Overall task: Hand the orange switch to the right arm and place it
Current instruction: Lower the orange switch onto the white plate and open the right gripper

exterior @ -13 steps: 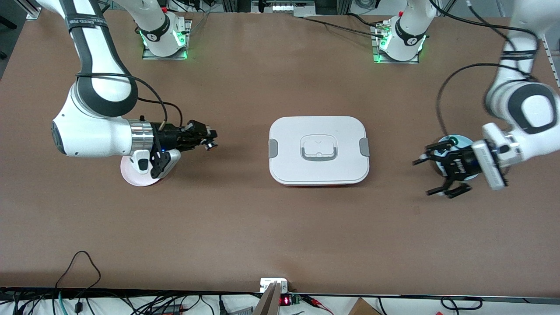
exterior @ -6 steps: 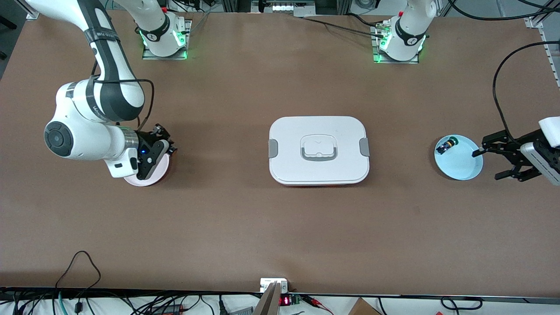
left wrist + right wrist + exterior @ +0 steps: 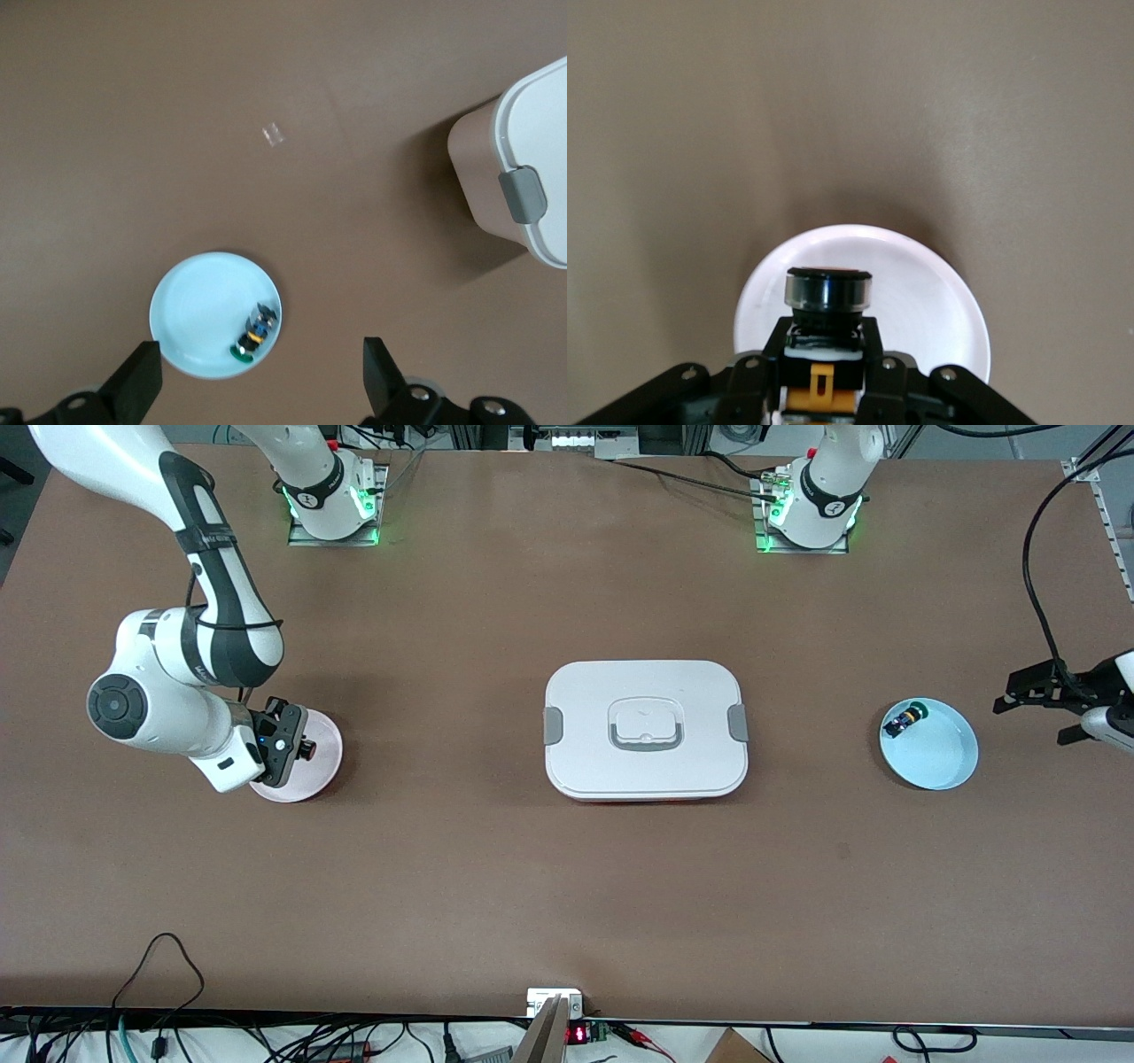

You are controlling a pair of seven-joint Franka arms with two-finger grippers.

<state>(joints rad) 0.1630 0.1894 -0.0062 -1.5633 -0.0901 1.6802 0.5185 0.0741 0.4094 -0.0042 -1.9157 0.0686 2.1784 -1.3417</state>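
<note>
The right claw (image 3: 297,746) is hanging over the pink plate (image 3: 321,766) at the right arm's end of the tabletop (image 3: 567,886), and it is clamped on the orange switch (image 3: 828,310). In the right wrist view the switch is standing between the fingers with its round cap sticking out sideways and its body pinched at the base, so its long axis is running crosswise to the claw. The plate is lying directly under it, showing as a pale disc around the cap. The coming move, as I judge it, is turning on that one relation: the switch is already centred above the plate, so a straight descent and a release should be enough.

The left claw (image 3: 1041,701) is waiting with its jaws spread wide and holding nothing, off at the left arm's end, past the blue plate (image 3: 939,762) where a green-capped switch (image 3: 905,717) is resting near the rim. The white lidded box (image 3: 644,729) is sitting between the two plates
</note>
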